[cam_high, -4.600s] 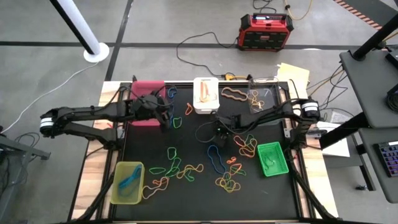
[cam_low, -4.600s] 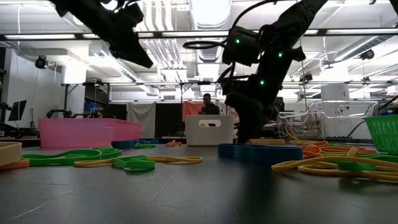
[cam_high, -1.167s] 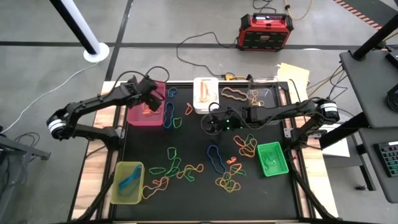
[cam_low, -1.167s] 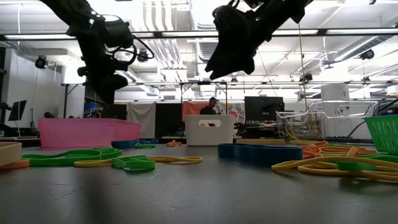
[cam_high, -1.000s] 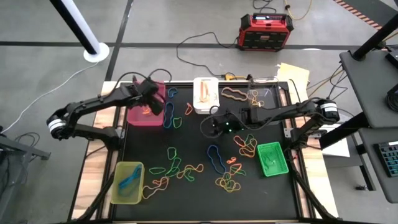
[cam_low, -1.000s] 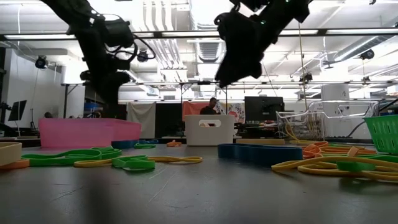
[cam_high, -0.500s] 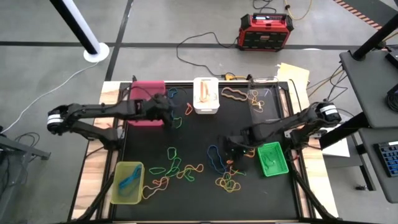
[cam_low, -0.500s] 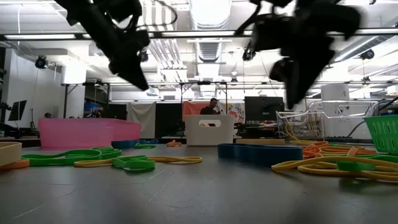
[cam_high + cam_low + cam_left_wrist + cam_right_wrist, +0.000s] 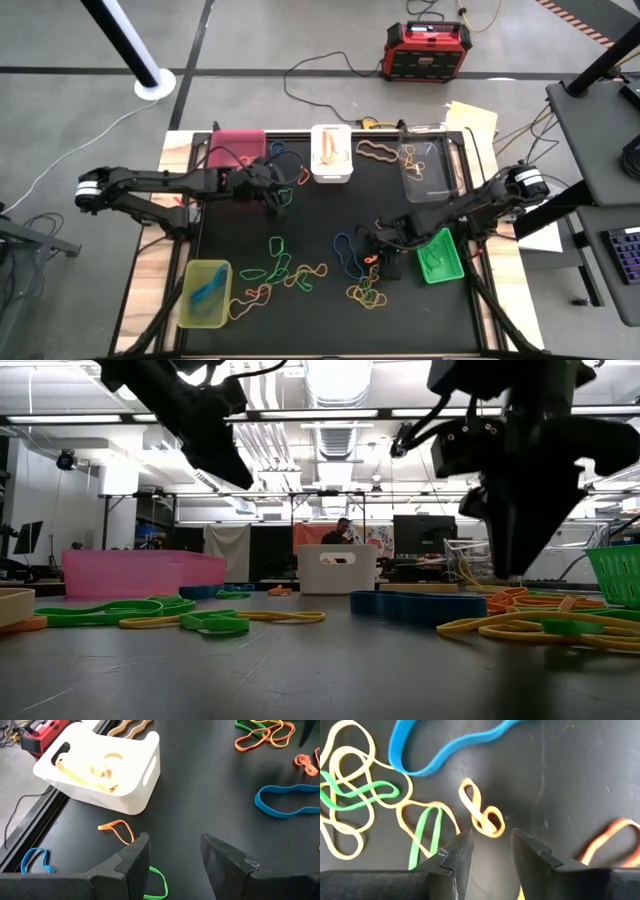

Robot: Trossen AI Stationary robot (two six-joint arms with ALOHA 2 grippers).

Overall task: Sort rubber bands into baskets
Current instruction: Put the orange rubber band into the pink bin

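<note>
Since a second earlier the right gripper (image 9: 491,851) had swung down from beside the smooth white plastic basket (image 9: 331,153) — its parted, empty fingers over a twisted orange rubber loop (image 9: 481,814); the left gripper (image 9: 174,855) (also parted, empty) hovered near a thin orange band (image 9: 118,829), seen only by its wrist camera.

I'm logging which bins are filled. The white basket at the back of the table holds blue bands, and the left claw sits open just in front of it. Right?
Not quite. The white basket holds tan bands, not blue ones; the left wrist view shows it. The rest stands: the left claw sits open just in front of it.
</note>
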